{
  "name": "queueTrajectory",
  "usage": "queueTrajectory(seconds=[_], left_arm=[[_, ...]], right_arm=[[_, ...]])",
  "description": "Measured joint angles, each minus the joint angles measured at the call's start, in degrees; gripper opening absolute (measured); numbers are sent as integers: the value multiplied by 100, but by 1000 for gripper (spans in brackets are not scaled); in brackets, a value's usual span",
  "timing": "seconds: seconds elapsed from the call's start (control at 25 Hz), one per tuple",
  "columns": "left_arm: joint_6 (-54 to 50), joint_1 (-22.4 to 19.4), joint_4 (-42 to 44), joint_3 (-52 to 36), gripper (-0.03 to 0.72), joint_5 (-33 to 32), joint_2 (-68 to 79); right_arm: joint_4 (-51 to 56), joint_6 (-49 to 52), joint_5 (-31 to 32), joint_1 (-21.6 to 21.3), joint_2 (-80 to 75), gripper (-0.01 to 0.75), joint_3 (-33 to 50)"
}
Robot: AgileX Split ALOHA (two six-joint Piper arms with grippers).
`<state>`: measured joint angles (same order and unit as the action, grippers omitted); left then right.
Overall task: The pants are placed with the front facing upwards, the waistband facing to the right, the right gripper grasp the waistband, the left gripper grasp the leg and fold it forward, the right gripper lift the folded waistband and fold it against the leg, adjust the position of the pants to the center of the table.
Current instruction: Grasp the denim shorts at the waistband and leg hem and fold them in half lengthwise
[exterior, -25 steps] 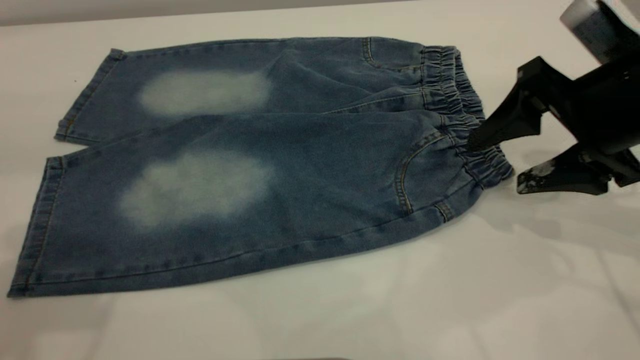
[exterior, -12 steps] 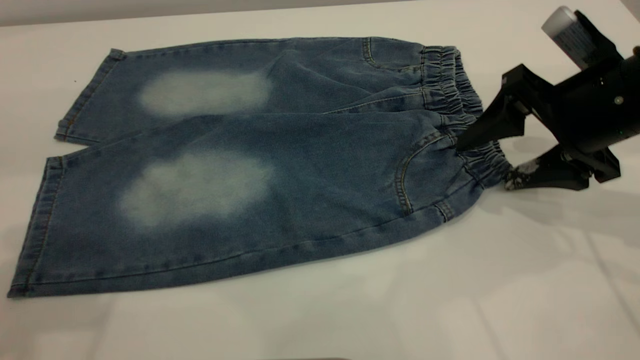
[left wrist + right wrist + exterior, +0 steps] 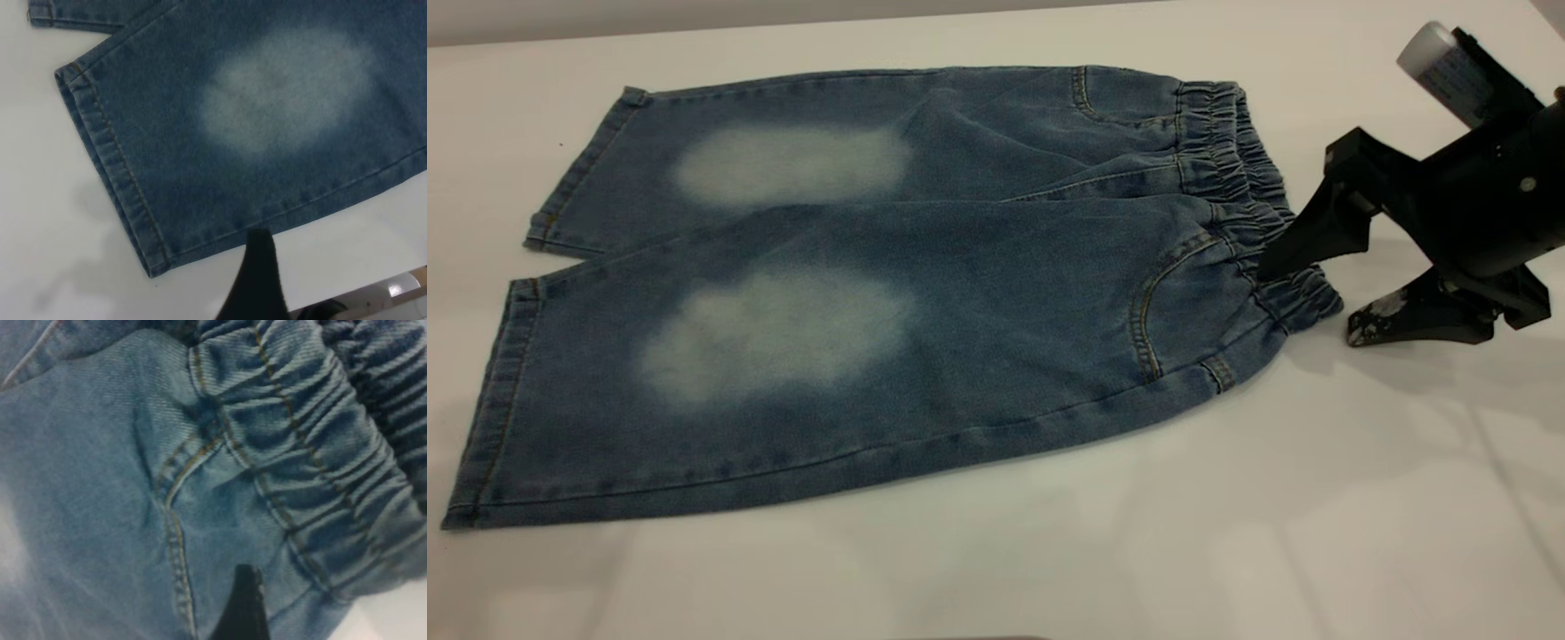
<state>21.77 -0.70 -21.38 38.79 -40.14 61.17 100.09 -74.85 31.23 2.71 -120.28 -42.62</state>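
Note:
The pants (image 3: 925,293) lie flat on the white table (image 3: 1049,551), front up, legs to the left. The gathered waistband (image 3: 1240,178) is at the right. My right gripper (image 3: 1312,300) is open at the waistband's near end: its upper finger (image 3: 1307,240) reaches over the elastic and its scuffed lower finger (image 3: 1383,318) is on the table just beside it. The right wrist view shows one finger (image 3: 243,603) over the denim near the pocket seam and the waistband (image 3: 320,473). My left gripper (image 3: 327,283) hovers open off the near leg's hem (image 3: 110,167), with one finger (image 3: 257,280) showing.
Bare white tabletop stretches in front of the pants and to their right. The table's far edge (image 3: 871,22) runs just behind the far leg. A strip of the table's edge and frame (image 3: 393,290) appears in the left wrist view.
The right gripper slid left until its lower finger touched the waistband's end, then drew back slightly to the right. The pants have hardly shifted.

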Motion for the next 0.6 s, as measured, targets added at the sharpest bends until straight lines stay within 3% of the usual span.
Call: queueTrajectory(seconds=[0.4, 0.6], left_arm=[[0, 0, 0, 0, 566, 0, 0], [0, 0, -2, 0, 566, -40, 0]], right_arm=[[348, -709, 343, 0, -261, 563, -182], [403, -1102, 511, -117, -287, 519, -206]])
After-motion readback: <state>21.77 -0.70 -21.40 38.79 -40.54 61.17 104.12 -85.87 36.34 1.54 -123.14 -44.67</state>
